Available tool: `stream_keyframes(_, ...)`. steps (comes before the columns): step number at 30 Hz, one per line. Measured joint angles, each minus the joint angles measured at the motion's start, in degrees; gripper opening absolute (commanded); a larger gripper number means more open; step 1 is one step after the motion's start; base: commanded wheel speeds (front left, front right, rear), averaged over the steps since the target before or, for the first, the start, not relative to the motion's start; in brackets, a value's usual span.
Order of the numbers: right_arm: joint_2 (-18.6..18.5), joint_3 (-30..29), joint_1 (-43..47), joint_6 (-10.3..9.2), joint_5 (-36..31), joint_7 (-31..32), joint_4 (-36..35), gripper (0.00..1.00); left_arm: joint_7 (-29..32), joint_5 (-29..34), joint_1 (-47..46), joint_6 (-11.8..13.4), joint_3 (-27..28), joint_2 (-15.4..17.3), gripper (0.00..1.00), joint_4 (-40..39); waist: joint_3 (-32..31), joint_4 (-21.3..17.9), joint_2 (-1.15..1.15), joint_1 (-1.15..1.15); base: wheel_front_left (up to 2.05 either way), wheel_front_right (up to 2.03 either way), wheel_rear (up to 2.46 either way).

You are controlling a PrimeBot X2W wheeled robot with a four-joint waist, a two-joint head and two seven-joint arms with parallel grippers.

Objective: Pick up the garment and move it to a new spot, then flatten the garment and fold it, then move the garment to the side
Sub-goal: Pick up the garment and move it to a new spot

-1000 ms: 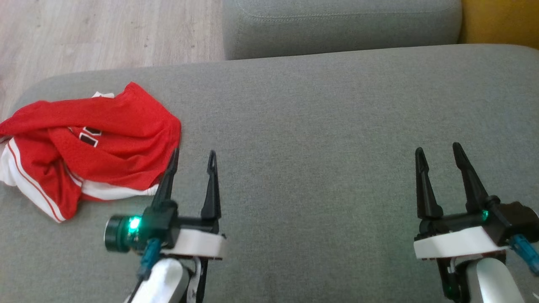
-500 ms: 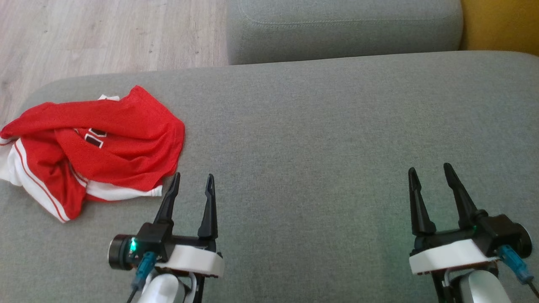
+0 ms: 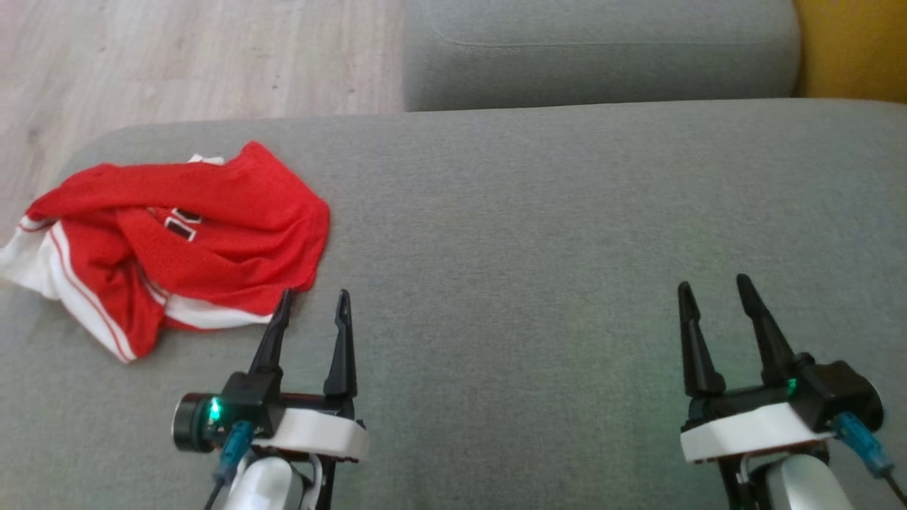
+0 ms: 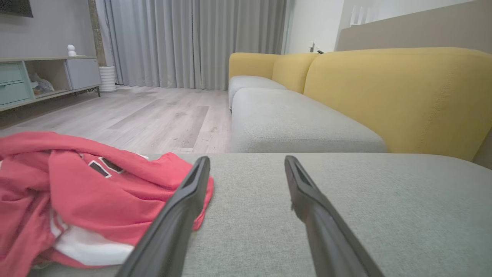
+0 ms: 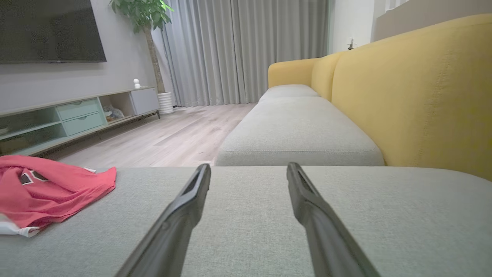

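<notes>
In the left third of the head view the garment (image 3: 191,248) lies crumpled on the grey sofa seat (image 3: 531,234), close to the seat's left edge. It is red with white trim, and its long axis runs roughly left to right across the frame. The white-striped hem points to the lower left and a rounded red corner points right. A black-and-white lettering patch (image 3: 181,221) faces up near its middle.

At the lower left, the left pincer (image 3: 315,301) is spread moderately wide and grips nothing. Its left fingertip (image 3: 278,319) meets the garment's lower right edge — whether it touches the cloth I cannot tell.

At the lower right, the right pincer (image 3: 712,283) is likewise released and empty, over bare cushion — well apart from the garment.
</notes>
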Motion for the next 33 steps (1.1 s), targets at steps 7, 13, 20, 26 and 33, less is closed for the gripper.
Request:
stream_keyframes(7, -0.01, 1.57, 0.02, 0.0, 0.4, 0.0, -0.58, 1.0, 0.0, 0.57, 0.02, 0.09, 1.65, -0.09, 1.0, 0.38, -0.19, 3.32, 0.0, 0.0, 0.0, 0.0, 0.0)
stream_keyframes(13, -0.02, 2.69, 0.08, 0.0, 0.92, 0.0, -1.11, 1.0, 0.0, 0.57, 0.33, 0.52, 2.03, -0.13, 1.0, 0.32, -0.43, 7.4, 0.0, 0.0, 0.0, 0.0, 0.0)
stream_keyframes(20, -0.04, 4.77, 1.07, 0.0, 1.49, 0.0, -1.36, 1.0, 0.0, 0.57, 1.39, 1.02, 2.7, -0.12, 1.0, -0.13, -1.0, 13.14, 0.0, 0.0, 0.0, 0.0, 0.0)
stream_keyframes(26, -0.05, 7.13, 1.4, 0.0, 2.5, 0.0, -1.37, 1.0, 0.0, 1.12, 1.61, 0.99, 3.32, -0.11, 1.0, -0.42, -1.4, 17.89, 0.0, 0.0, 0.0, 0.0, 0.0)
stream_keyframes(33, -0.05, 9.49, 1.4, 0.0, 2.86, 0.0, -1.38, 1.0, 0.0, 2.1, 2.55, 0.49, 4.36, -0.11, 1.0, -0.68, -1.41, 20.49, 0.0, 0.0, 0.0, 0.0, 0.0)
